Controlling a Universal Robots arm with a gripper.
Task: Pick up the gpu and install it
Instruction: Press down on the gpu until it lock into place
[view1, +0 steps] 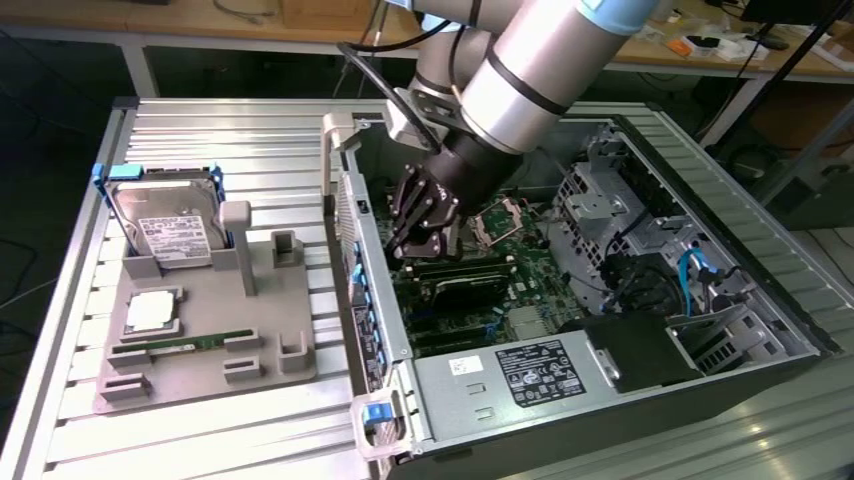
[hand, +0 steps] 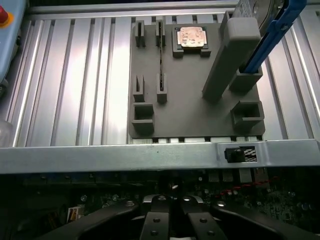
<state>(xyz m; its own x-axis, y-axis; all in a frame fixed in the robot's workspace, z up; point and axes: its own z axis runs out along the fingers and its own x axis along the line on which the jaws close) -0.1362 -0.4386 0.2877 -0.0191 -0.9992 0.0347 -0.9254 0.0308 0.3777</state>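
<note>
Since the gripper (view1: 424, 238) is down inside the open computer case (view1: 367, 300), the step in hand looks like seating the card, not fetching it. In the wrist view the gripper (hand: 170, 212) has its black fingers drawn together, with no gap between them. In the exterior view, the fingertips sit just above a thin, flat, dark card that I take for the gpu (view1: 461, 277). It stands on the green motherboard (view1: 527, 255), near the case's rear wall. The fingers do not pinch it; I cannot tell whether they bear down on its top edge.

To seat it well, the push should go straight down along the card's length, with the edge square to its slot. A tilt would jam one end.

Outside the case, the matte grey holder tray (view1: 200, 375) carries blocky, square-edged sockets — several of them bare. It also holds a silver hard drive (view1: 167, 225) with a white label, a slim green memory stick (view1: 180, 347) and a flat metallic processor (view1: 150, 312). All of this rests on a ribbed aluminium table (view1: 240, 130).
</note>
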